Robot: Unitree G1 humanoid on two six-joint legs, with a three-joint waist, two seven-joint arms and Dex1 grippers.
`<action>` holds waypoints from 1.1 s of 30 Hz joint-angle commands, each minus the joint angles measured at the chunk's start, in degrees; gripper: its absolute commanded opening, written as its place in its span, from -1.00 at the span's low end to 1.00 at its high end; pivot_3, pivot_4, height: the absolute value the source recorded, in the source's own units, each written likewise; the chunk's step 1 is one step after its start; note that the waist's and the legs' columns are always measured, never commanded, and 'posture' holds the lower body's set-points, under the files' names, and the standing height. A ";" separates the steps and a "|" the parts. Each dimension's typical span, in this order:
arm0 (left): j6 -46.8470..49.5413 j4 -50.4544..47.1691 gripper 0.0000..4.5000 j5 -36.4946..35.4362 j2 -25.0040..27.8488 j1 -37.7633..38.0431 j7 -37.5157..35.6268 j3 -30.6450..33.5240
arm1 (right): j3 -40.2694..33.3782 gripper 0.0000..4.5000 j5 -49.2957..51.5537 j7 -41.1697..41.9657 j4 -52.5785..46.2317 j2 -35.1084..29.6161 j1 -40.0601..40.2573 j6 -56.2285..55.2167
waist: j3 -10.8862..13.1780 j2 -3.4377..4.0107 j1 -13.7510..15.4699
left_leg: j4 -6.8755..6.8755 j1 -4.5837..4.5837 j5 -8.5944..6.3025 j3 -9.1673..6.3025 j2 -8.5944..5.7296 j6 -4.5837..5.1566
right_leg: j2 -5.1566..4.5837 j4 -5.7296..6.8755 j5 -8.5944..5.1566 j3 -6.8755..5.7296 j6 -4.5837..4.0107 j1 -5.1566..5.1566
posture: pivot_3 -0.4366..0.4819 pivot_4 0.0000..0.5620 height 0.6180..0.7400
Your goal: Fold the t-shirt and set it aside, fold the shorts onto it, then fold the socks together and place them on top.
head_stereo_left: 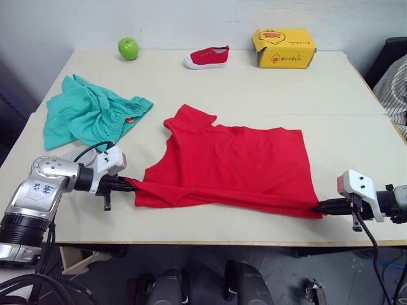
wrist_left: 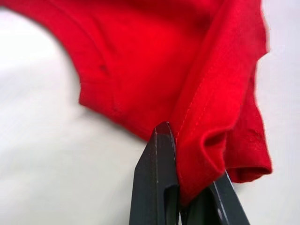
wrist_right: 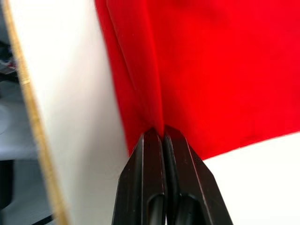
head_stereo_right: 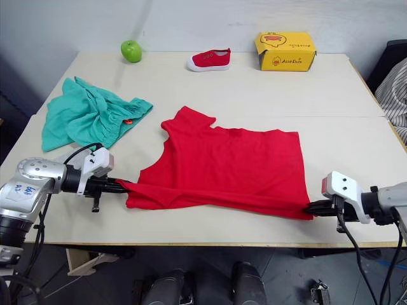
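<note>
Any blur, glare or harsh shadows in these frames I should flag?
Left eye view: even light, no glare, soft shadows under the t-shirt and shorts. Left wrist view: far cloth blurred, sharp near the left gripper. Right wrist view: table edge blurred, the right gripper sharp.

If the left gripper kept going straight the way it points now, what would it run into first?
The left gripper points across the table toward the robot's right and is already shut on the t-shirt. Going on, it would push into that red cloth first, and further along that near hem probably the right gripper.
</note>
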 commanded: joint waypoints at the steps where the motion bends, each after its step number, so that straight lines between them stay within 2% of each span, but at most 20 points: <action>1: -0.34 -0.63 -1.00 -0.51 -0.01 0.46 1.34 3.02 | -2.13 -0.98 0.26 -0.80 0.19 0.54 -1.36 -1.08 | 0.00 0.00 0.00 | 0.00 0.00 0.00 0.00 0.00 0.00 | 0.00 0.00 0.00 0.00 0.00 0.00 | -0.05 -0.47 1.00; 9: -0.10 0.07 -1.00 0.12 -2.45 0.13 4.89 3.97 | -2.73 -0.98 0.97 -4.79 1.40 3.28 -3.02 1.12 | -0.01 -0.01 0.05 | 0.03 0.00 0.00 -0.01 -0.01 0.00 | -0.01 0.03 0.01 0.00 0.01 0.01 | -0.05 -0.47 1.00; 10: 0.38 0.00 -0.81 -0.14 -2.80 0.19 5.45 4.32 | -3.09 -0.81 1.31 -5.14 1.11 3.55 -3.05 1.60 | -0.01 -0.01 0.05 | 0.03 0.00 0.00 -0.01 -0.01 0.00 | -0.01 0.03 0.01 0.00 0.01 0.01 | -0.05 -0.47 1.00; 12: 0.80 -0.42 -0.59 -1.01 -3.67 0.52 7.09 5.66 | -4.56 -0.59 1.90 -6.12 0.51 3.98 -2.80 1.21 | -0.01 -0.01 0.04 | 0.04 0.00 0.00 -0.01 -0.01 0.00 | -0.01 0.04 0.01 0.00 0.01 0.01 | -0.05 -0.47 1.00; 18: 0.58 -1.79 0.32 -2.77 -6.81 3.35 13.72 12.04 | -14.12 0.39 6.43 -11.17 -1.14 6.71 -0.44 1.92 | -0.01 -0.01 0.06 | 0.04 0.00 0.00 -0.02 0.00 0.00 | -0.01 0.05 0.01 0.00 0.01 0.01 | -0.05 -0.47 1.00; 20: -4.30 -2.34 0.59 -3.08 -8.09 6.14 15.45 15.45 | -18.75 0.39 10.91 -11.98 -4.67 8.15 1.95 5.55 | -0.01 -0.01 0.09 | 0.03 0.01 0.00 -0.03 0.00 0.01 | -0.01 0.04 0.01 0.00 0.02 0.03 | -0.05 -0.47 1.00; 21: -5.78 -2.90 0.59 -3.99 -8.41 7.45 15.19 17.12 | -20.15 0.39 12.54 -11.87 -7.07 8.75 3.42 6.65 | -0.01 -0.01 0.10 | 0.03 0.00 0.00 -0.04 0.01 0.00 | -0.02 0.03 0.01 0.00 0.01 0.02 | -0.05 -0.47 1.00; 23: -7.48 -4.71 0.42 -6.55 -8.10 9.69 12.23 19.61 | -21.12 0.19 14.79 -11.29 -12.59 9.83 6.65 8.09 | -0.01 -0.02 0.05 | 0.02 0.00 0.00 -0.05 0.04 0.00 | -0.01 0.01 0.01 -0.02 0.02 0.02 | -0.05 -0.47 1.00; 25: -8.66 -7.15 0.14 -8.76 -6.85 11.71 7.83 20.54 | -20.62 -0.07 16.08 -11.50 -17.60 11.03 9.21 8.78 | -0.02 -0.03 0.05 | 0.02 0.01 0.00 -0.05 0.04 0.00 | -0.01 0.02 0.01 -0.01 0.02 0.03 | -0.05 -0.47 1.00; 28: -10.00 -12.49 -0.30 -9.59 -4.15 14.73 1.69 18.51 | -15.94 -0.52 13.04 -10.27 -23.34 12.73 12.68 4.47 | -0.03 -0.04 0.06 | 0.02 0.04 -0.01 -0.06 0.06 -0.01 | -0.01 0.01 0.01 0.00 0.01 0.04 | -0.05 -0.47 1.00; 31: -9.18 -16.81 -0.76 -10.12 -3.13 16.47 -1.25 15.72 | -12.28 -1.00 10.67 -11.33 -23.60 16.86 12.59 -0.92 | -0.03 -0.05 0.11 | 0.02 0.06 -0.04 -0.05 0.06 -0.05 | -0.02 -0.02 0.01 0.02 0.01 0.05 | -0.05 -0.47 1.00; 33: -10.59 -20.16 -0.98 -8.91 -3.66 18.39 -2.59 12.31 | -8.39 -1.00 6.30 -10.65 -21.27 19.03 12.47 -7.34 | -0.04 -0.04 0.12 | 0.02 0.05 -0.04 -0.05 0.00 -0.04 | -0.04 0.00 0.01 0.03 0.01 0.05 | -0.05 -0.47 1.00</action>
